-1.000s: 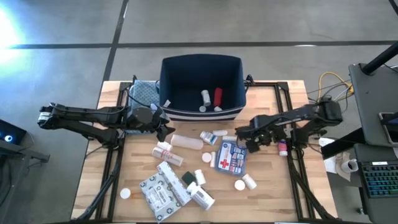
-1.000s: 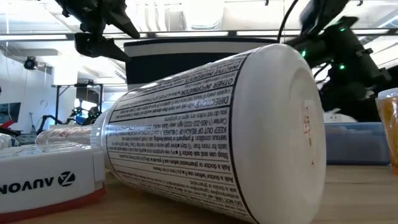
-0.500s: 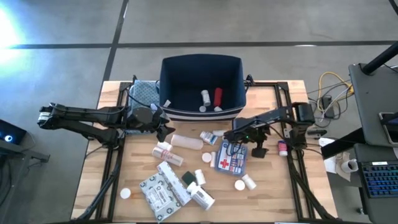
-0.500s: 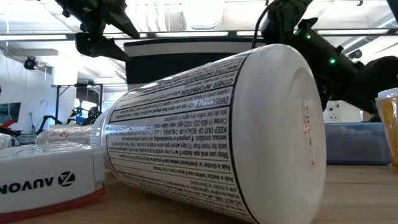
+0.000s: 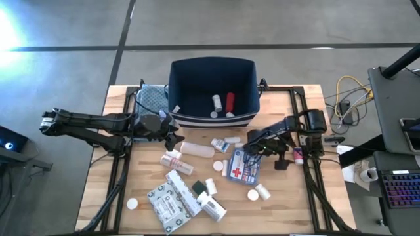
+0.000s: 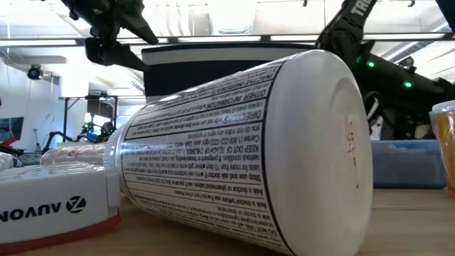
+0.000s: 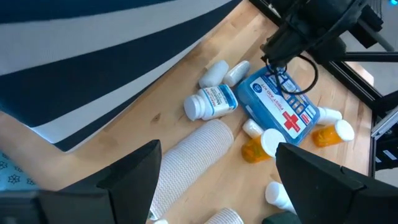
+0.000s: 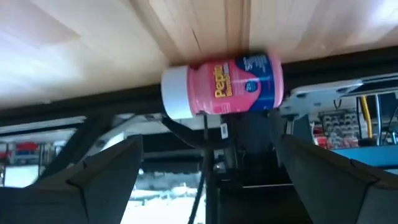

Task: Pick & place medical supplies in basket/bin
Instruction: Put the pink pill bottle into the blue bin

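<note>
Beside the first-aid box (image 5: 245, 166), the right end effector (image 5: 252, 148) spreads wide near scattered pill bottles (image 5: 220, 141).

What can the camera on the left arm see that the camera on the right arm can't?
Only the left wrist view shows the first-aid box with its red cross, a white pill bottle lying beside it, a white roll, the navy bin, and the other arm's right tool above the box. Only the right wrist view shows a pink bottle lying on its side at the table's edge. Both show the wooden table and each arm's own open dark fingers; the left tool is by the bin.
</note>
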